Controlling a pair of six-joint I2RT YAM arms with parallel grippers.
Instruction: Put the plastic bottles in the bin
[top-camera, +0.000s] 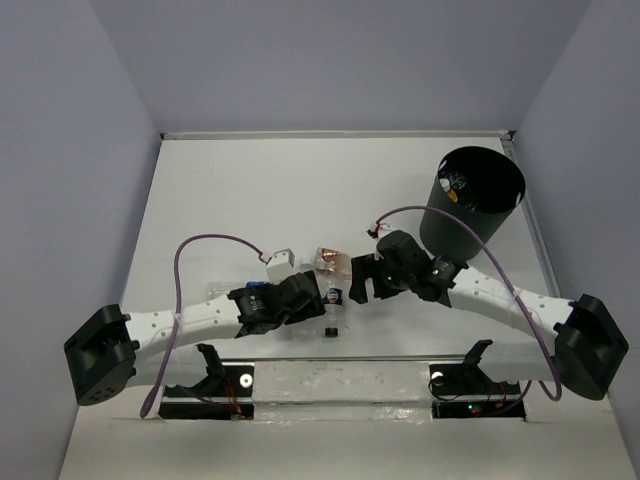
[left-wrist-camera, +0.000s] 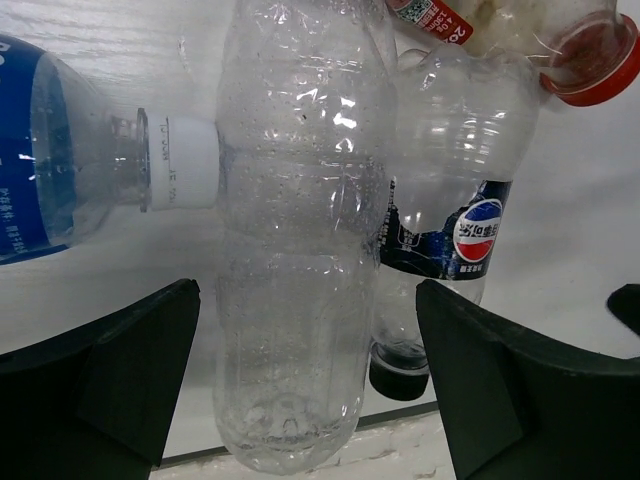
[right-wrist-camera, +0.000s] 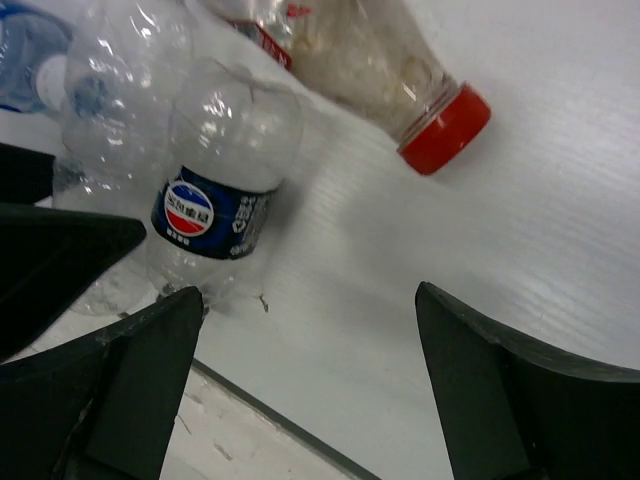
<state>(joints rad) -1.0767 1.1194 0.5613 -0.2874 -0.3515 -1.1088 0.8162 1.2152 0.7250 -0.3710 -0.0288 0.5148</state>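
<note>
Several clear bottles lie together near the table's front middle. My left gripper (top-camera: 312, 297) is open around the unlabelled bottle (left-wrist-camera: 295, 250), its fingers apart from the bottle's sides. A blue-labelled bottle with a white cap (left-wrist-camera: 70, 160) lies to its left. A dark-labelled bottle with a black cap (left-wrist-camera: 450, 230) and a red-capped bottle (left-wrist-camera: 575, 55) lie to its right. My right gripper (top-camera: 360, 282) is open and empty over bare table, right of the dark-labelled bottle (right-wrist-camera: 215, 200) and below the red-capped bottle (right-wrist-camera: 390, 80). The black bin (top-camera: 478, 205) stands at the back right with a bottle (top-camera: 455, 185) inside.
The table's front edge with a dark strip (right-wrist-camera: 280, 425) runs just below both grippers. My left gripper's finger (right-wrist-camera: 50, 255) shows at the left of the right wrist view. Purple cables (top-camera: 215, 240) loop over both arms. Grey walls enclose the table.
</note>
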